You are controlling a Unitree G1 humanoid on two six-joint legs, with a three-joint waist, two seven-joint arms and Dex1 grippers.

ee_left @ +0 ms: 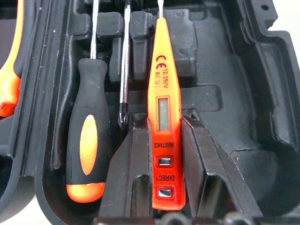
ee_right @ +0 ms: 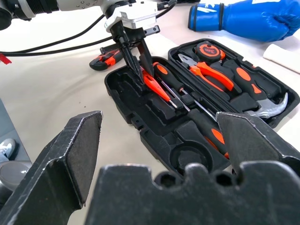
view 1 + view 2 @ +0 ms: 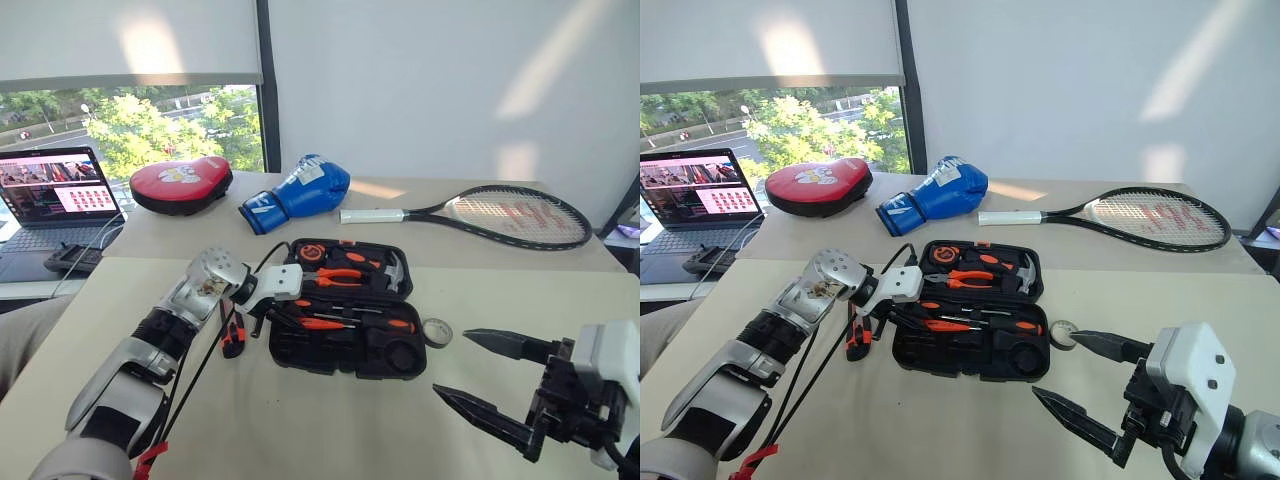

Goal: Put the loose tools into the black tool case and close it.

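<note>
Nearest, the right gripper (image 3: 470,368) hangs above the beige tabletop (image 3: 330,430) with its two black fingers spread wide and nothing between them. Just beyond it, a small tape roll (image 3: 437,332) lies on the tabletop beside the open black tool case (image 3: 345,308). Inside the case's front half, the left gripper (image 2: 137,64) points down, its fingers pinched narrowly around a slim orange screwdriver (image 1: 163,112), a voltage tester pen with a small display, over the moulded slots. An orange-and-black-handled screwdriver (image 1: 87,140) sits in a slot next to it. An orange-black utility knife (image 3: 233,335) lies on the tabletop left of the case. Farther back rest a blue boxing glove (image 3: 298,191), a red punch pad (image 3: 181,185), a tennis racket (image 3: 500,215) and an open laptop (image 3: 50,205).
</note>
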